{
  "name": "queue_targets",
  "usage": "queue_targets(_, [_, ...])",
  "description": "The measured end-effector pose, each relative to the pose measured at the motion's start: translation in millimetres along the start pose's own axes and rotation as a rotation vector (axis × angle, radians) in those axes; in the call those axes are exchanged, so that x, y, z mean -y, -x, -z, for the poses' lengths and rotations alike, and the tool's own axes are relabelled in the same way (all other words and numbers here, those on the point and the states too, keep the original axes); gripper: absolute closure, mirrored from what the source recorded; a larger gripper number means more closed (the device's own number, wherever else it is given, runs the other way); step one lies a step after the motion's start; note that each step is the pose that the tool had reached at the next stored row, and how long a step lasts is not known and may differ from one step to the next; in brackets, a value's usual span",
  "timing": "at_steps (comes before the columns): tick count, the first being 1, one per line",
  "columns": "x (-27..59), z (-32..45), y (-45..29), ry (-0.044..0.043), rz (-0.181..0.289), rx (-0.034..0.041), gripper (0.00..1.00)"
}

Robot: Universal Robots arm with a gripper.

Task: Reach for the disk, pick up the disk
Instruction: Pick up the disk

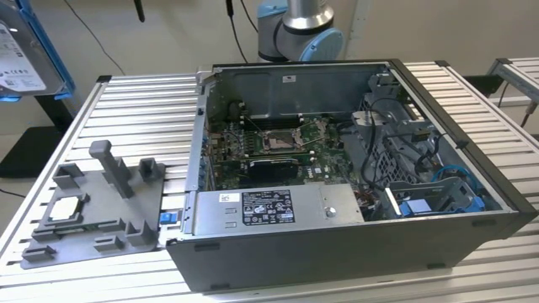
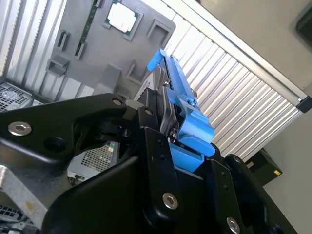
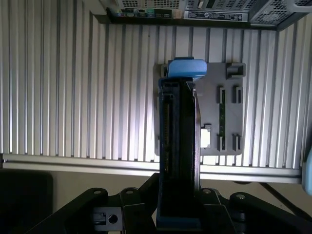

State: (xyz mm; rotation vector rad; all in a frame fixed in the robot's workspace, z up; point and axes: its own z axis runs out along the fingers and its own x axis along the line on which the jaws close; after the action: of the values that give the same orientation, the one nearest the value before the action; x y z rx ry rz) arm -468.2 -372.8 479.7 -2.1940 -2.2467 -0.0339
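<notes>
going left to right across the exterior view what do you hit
disk → grey holder → power supply box → drive cage

One disk [image 1: 19, 60], one case [image 1: 337, 259], one fixture [image 1: 101, 230]

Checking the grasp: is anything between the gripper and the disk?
The blue carrier: in the second wrist view the gripper is clamped on the disk's carrier, held above the grey fixture.
</notes>
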Motion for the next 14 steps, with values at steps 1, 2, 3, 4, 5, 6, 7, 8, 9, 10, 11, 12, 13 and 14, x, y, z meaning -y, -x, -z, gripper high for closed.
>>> queue_targets(1, [0.0, 1.3, 0.0, 0.0, 0.0, 0.0, 1.0])
queue_targets(2, [-0.1, 2.5, 0.0, 0.0, 0.0, 0.0, 1.0])
queue_targets(3, [-0.1, 3.9, -0.1, -0.0001, 0.0, 0.0001, 1.0])
queue_targets(4, [-0.1, 5.2, -0.1, -0.0001, 0.0, 0.0001, 1.0])
queue_targets(5, [-0.2, 6.7, 0.0, 0.0, 0.0, 0.0001, 1.0])
queue_targets(6, [-0.2, 8.2, 0.0, 0.0001, 0.0, 0.0, 1.0])
queue_targets(7, [-0.2, 10.0, 0.0, 0.0, 0.0, 0.0, 1.0])
queue_targets(8, [-0.3, 11.9, -0.1, 0.0, 0.0, 0.0, 1.0])
queue_targets(9, [-0.3, 13.7, -0.1, 0.0001, 0.0, 0.0, 1.0])
queue_targets(10, [-0.3, 15.5, -0.1, 0.0, 0.0, 0.0, 1.0])
queue_targets(11, [-0.3, 17.7, -0.2, 0.0, 0.0, 0.0, 1.0])
queue_targets(12, [-0.3, 19.7, -0.2, -0.0001, 0.0, 0.0, 1.0])
queue_targets(13, [-0.3, 21.9, -0.4, 0.0001, 0.0, 0.0, 1.0])
queue_targets(14, [-0.3, 23.9, -0.4, 0.0001, 0.0, 0.0, 1.0])
